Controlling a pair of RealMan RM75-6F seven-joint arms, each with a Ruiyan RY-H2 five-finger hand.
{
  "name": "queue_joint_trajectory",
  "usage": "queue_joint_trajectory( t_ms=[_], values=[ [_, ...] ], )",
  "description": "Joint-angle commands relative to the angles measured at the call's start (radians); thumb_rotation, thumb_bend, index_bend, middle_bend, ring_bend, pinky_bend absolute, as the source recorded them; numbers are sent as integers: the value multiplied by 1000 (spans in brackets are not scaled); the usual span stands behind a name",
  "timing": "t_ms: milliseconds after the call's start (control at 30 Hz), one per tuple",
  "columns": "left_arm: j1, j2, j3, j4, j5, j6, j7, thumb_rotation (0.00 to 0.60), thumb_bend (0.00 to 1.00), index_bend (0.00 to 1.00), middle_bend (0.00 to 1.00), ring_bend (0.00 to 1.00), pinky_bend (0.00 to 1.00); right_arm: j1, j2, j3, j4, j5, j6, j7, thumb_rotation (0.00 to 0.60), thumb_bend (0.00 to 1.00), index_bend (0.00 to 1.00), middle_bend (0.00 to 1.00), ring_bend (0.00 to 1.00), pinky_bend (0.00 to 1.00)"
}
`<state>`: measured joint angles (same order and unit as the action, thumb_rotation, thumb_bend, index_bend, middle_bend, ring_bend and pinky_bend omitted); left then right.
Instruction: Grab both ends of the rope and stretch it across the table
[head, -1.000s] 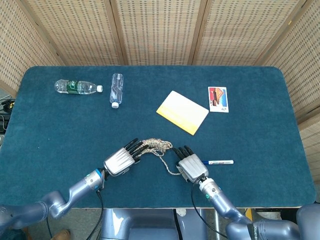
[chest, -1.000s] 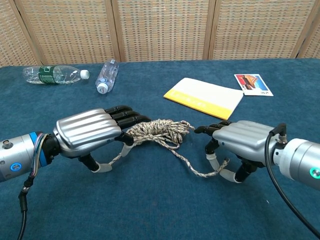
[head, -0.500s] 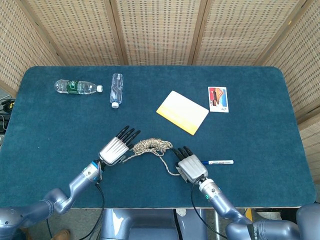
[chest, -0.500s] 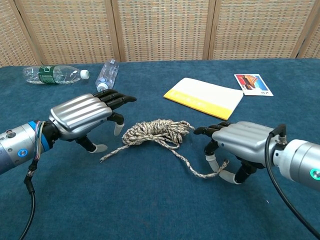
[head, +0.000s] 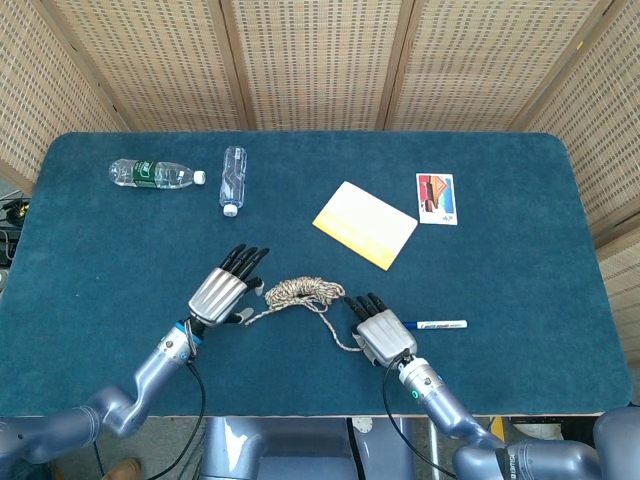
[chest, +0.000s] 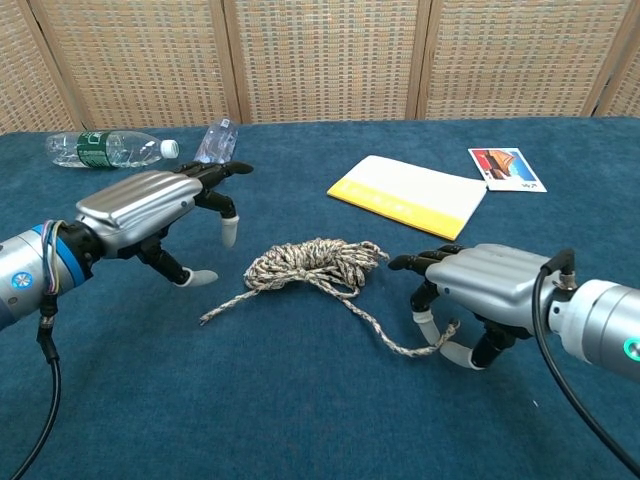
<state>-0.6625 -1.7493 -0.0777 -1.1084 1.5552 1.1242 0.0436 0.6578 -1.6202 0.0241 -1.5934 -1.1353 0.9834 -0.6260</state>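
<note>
Blue table (head: 520, 290): green-labelled bottle (head: 156, 174), writing unreadable

No text, label or number here is legible.

The blue felt-covered table (head: 520, 300) carries 2 clear plastic bottles (head: 156, 174) (head: 233, 179), a yellow-edged white booklet (head: 365, 225), a colourful printed card (head: 436, 198), a white marker pen (head: 436, 325) and a bundled speckled beige rope (head: 302, 293).

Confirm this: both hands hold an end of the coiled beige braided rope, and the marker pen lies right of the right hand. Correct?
Not quite. Only the right hand holds an end of the coiled beige braided rope; the left hand is open above the table, clear of it, as the chest view shows. The marker pen is as stated.
</note>
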Motion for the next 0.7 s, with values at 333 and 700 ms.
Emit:
queue_joint_trajectory(
  t_ms=[333,700],
  values=[
    [7,69,-87,-286,-395,-209,278,600,251,562,0,0,0,3,-2,1,-5,5,1,-7,600,436,589,0,0,0],
    [-27,74,-111,-379,-616,-219,421,600,300,575,0,0,0,1,7,-3,-9,7,0,-3,600,437,589,0,0,0]
  ],
)
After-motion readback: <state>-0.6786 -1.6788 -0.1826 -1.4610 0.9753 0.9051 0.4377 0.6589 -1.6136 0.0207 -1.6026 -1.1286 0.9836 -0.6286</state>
